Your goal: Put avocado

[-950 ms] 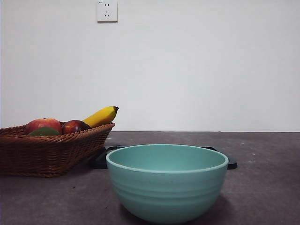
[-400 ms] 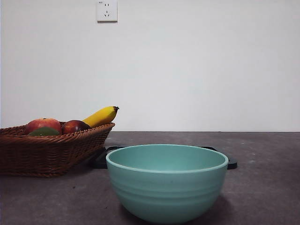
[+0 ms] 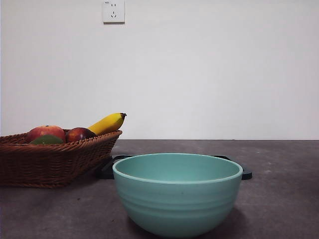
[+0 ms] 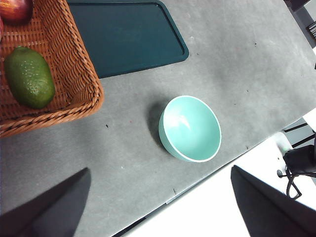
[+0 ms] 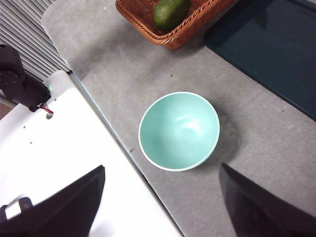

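Observation:
The avocado (image 4: 29, 77) is a dark green bumpy oval lying in a corner of the wicker basket (image 4: 74, 64); the right wrist view also shows the avocado (image 5: 169, 12), and in the front view only its top (image 3: 46, 141) peeks over the rim. A mint-green bowl (image 3: 177, 192) stands empty on the table in front. My left gripper (image 4: 158, 207) hangs high above the table, open, holding nothing. High to the right of the bowl (image 5: 179, 130), my right gripper (image 5: 163, 207) is open and empty too. Neither arm shows in the front view.
In the basket (image 3: 50, 159) also lie red apples (image 3: 46, 133) and a yellow banana (image 3: 107, 123). A dark tray (image 4: 126, 34) lies flat behind the bowl (image 4: 190, 128). The table's front edge and white robot base (image 5: 59, 163) run close to the bowl.

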